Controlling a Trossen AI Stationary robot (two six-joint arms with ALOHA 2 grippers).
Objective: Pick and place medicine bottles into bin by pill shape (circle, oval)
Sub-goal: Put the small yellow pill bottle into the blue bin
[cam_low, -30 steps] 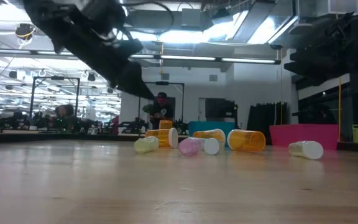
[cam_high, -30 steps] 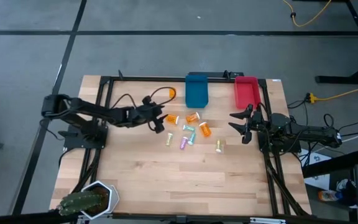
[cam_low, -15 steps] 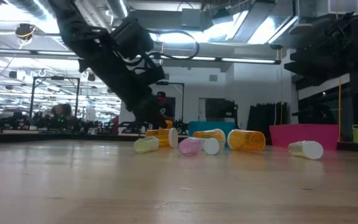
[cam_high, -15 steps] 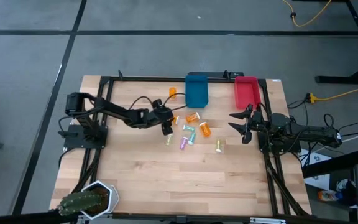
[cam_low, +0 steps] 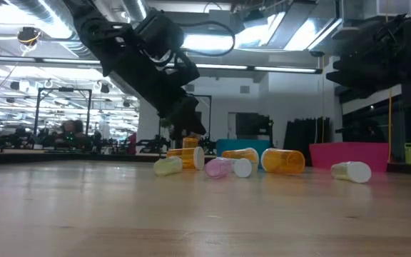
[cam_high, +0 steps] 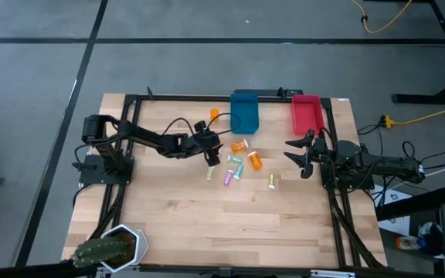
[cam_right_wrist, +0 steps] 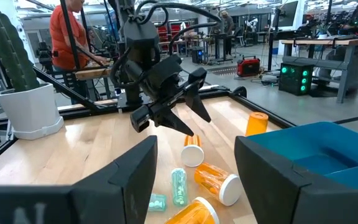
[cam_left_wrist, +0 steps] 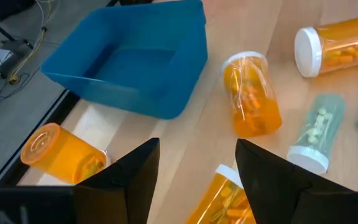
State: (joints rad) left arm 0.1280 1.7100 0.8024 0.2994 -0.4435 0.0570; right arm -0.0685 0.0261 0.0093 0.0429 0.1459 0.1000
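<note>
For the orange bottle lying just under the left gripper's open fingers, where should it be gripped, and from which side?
Grip it across the middle of the barrel, coming straight down from above. The orange bottle lies on its side on the table, white cap toward the blue bin, so its round sides are exposed. The left gripper is open astride it. The right gripper waits near the red bin.

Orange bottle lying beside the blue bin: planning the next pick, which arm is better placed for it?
Left. Its open claw hovers close to that orange bottle; the right claw waits, open, near the red bin.
</note>
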